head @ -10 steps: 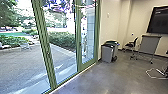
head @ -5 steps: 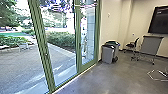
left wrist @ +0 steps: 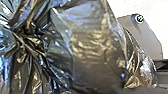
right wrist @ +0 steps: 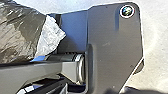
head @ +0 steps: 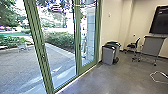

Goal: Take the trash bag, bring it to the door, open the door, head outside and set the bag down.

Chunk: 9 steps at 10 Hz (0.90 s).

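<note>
My head view takes in a green-framed glass door (head: pixel 78 45) and the tall panes beside it, standing along the edge of the smooth grey floor (head: pixel 100 81). Through the glass I see the sunlit paved yard (head: pixel 22 66), with a hedge (head: pixel 60 38) beyond it.

Just inside, near the pale wall (head: pixel 112 27), two bins (head: pixel 108 55) stand close together. Farther along I have a dark chair (head: pixel 133 45), a grey stand (head: pixel 153 47) on wheels, and a dark screen (head: pixel 160 20) up by the wall.

The trash bag (left wrist: pixel 92 45) is right up at my left wrist camera, dark and shiny, its plastic drawn into tight folds at one part. On my right wrist feed it lies beside the robot's own plate (right wrist: pixel 115 50), with a paler, crinkled bit of plastic (right wrist: pixel 48 37) at its edge. I can't tell the state of the left gripper or the right gripper from here.
</note>
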{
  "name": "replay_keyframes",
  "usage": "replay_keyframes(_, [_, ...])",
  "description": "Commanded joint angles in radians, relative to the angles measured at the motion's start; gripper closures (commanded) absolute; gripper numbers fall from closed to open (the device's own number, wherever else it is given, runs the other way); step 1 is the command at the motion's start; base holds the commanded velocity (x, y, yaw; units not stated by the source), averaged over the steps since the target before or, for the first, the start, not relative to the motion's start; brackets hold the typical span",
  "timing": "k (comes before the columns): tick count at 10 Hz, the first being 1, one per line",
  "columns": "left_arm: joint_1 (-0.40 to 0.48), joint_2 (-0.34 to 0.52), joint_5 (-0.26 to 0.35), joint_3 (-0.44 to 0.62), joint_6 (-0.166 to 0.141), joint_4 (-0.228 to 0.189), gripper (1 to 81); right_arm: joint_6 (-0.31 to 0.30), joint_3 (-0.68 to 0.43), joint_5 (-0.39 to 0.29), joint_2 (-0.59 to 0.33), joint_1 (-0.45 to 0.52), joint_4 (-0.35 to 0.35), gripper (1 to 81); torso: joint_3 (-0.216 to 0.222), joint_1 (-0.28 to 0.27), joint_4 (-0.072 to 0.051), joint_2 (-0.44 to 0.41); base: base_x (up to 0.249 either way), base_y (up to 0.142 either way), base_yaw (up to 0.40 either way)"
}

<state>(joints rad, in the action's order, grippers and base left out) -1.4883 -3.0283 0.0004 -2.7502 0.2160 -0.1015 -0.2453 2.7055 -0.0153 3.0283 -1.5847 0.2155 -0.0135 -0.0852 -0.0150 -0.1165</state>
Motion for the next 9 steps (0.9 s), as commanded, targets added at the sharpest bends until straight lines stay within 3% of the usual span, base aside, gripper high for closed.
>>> replay_keyframes(1, [0.056,-0.002,0.049,0.001,0.01,-0.009,81.1,0.0,0.002,-0.051,0.006,0.044,0.01,1.0,0.0,0.0,0.0,0.0,0.168,0.0,0.0])
replay_keyframes(9, [0.056,-0.003,0.049,0.001,0.01,-0.009,81.1,0.0,0.006,-0.051,0.006,0.045,0.008,1.0,0.0,0.0,0.0,0.0,0.169,-0.075,0.0])
